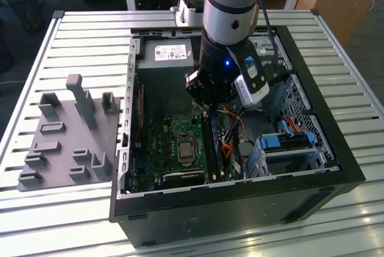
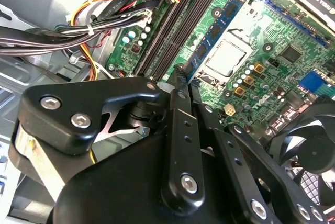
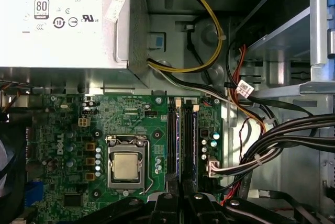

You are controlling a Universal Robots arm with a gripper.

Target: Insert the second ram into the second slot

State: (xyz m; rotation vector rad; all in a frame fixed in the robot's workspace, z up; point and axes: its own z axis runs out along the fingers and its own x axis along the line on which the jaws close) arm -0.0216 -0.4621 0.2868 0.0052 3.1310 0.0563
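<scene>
The second ram (image 2: 222,22) is a thin blue board with dark chips. It stands on edge along the memory slots (image 2: 178,25) beside the CPU socket (image 2: 225,59). In the second wrist view my gripper (image 2: 180,72) has its black fingers drawn together at the stick's near end. In the first wrist view the fingertips (image 3: 166,198) sit on either side of a thin blue edge, the ram (image 3: 181,145), between the dark slots. In the exterior view the gripper (image 1: 207,111) reaches down into the open computer case (image 1: 336,149), over the slots (image 1: 211,143).
A silver power supply (image 3: 57,20) fills the case end beyond the motherboard. Bundled cables (image 3: 251,130) run close beside the slots. Bright-blue drive brackets (image 1: 285,143) stand at the exterior view's right. A black fan (image 2: 309,150) lies past the CPU. A grey fixture tray (image 1: 66,131) rests outside the case.
</scene>
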